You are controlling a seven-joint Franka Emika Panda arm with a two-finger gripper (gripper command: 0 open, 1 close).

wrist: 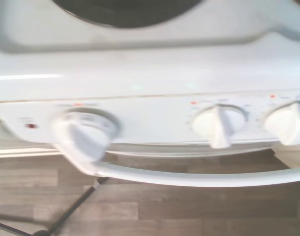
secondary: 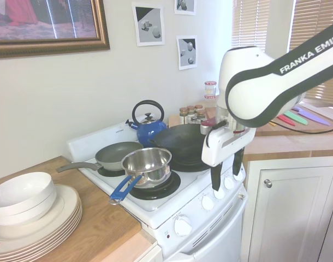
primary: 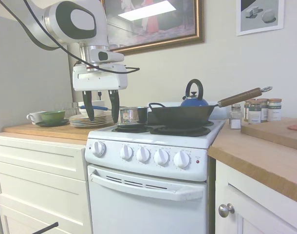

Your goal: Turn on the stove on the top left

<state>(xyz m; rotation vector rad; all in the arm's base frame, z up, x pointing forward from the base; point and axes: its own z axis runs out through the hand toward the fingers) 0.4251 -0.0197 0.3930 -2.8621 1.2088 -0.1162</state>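
— Why do we hold the gripper (primary: 101, 108) up here and not at a knob?

— Our guess is that we are lining up first. The jaws stand open, holding nothing, their dark fingers (secondary: 216, 178) pointing down in front of the stove (primary: 153, 134). The front panel with its five knobs lies below the jaws, with clear air between. In the wrist view one knob (wrist: 85, 133) sits blurred beside a small red light (wrist: 30, 126), two more are off to its side, and the oven handle (wrist: 189, 177) curves under them.

— Which knob serves the top left burner?

— We cannot tell; the print around the knobs is too blurred to read. We judge the labels will need a closer look before we commit.

— What will the knobs be like to grip?

— They look like round, smooth white plastic, each with a raised ridge across it. That ridge probably gives the jaws something to pinch and turn. The panel is glossy white enamel.

— And beyond the jaws?

— A shiny steel saucepan (secondary: 148, 164) with a blue handle, a dark wok (primary: 181, 116) with a wooden handle, a grey frying pan (secondary: 116, 154), and a blue kettle (secondary: 148, 127) with a black loop. To one side of the jaws, stacked pale plates (secondary: 43, 222) carry a white bowl (secondary: 22, 197) on the wooden table (secondary: 103, 229).
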